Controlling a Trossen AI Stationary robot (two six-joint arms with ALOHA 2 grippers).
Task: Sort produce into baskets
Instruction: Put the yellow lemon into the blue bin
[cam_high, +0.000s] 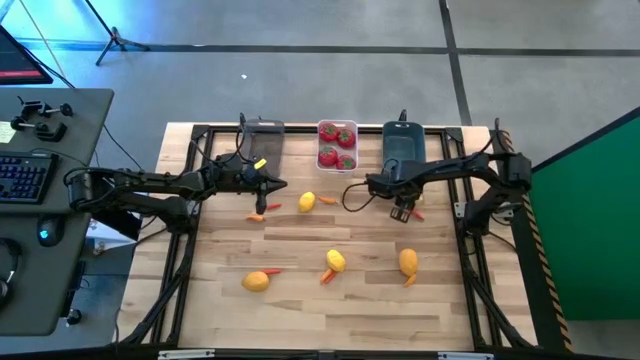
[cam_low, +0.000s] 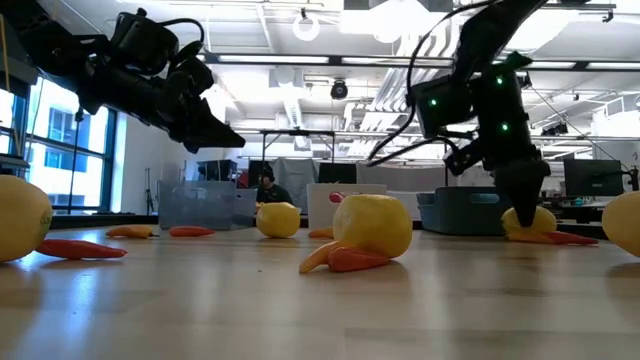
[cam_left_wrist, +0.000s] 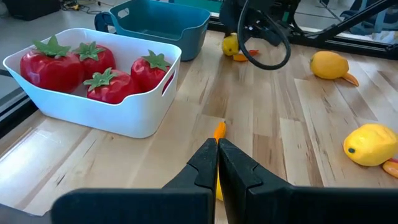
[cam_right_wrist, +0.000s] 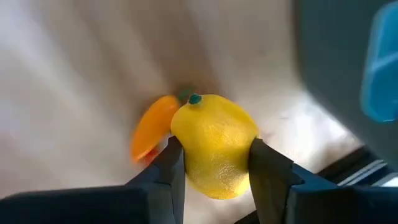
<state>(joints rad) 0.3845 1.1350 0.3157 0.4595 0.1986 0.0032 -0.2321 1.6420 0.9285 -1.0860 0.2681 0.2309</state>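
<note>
My right gripper (cam_high: 403, 212) points down at the table's middle right and is shut on a yellow lemon (cam_right_wrist: 214, 146). An orange carrot piece (cam_right_wrist: 152, 127) lies beside that lemon. My left gripper (cam_high: 283, 184) is shut and empty. It hangs above the table left of another lemon (cam_high: 307, 202) and a carrot tip (cam_left_wrist: 219, 129). The white basket (cam_high: 337, 160) holds several red tomatoes (cam_left_wrist: 93, 68). The smoky grey basket (cam_high: 262, 135) and the dark teal basket (cam_high: 403, 140) flank it at the far edge. My right gripper pinches the lemon's two opposite sides (cam_right_wrist: 186, 149) between its fingers. It comes from above, pointing down. The lemon's green-dotted end (cam_right_wrist: 194, 99) sticks out beyond the fingers. In the low view the lemon (cam_low: 528, 222) sits under the fingers at table height; I cannot tell whether it rests there.
Three more lemons (cam_high: 335, 261) (cam_high: 408, 262) (cam_high: 257, 281) lie toward the near edge, each with a carrot piece beside it. Loose carrot pieces (cam_high: 258, 216) lie near my left gripper. A black frame (cam_high: 190, 200) borders the table. A desk with a keyboard (cam_high: 25, 175) stands at the left.
</note>
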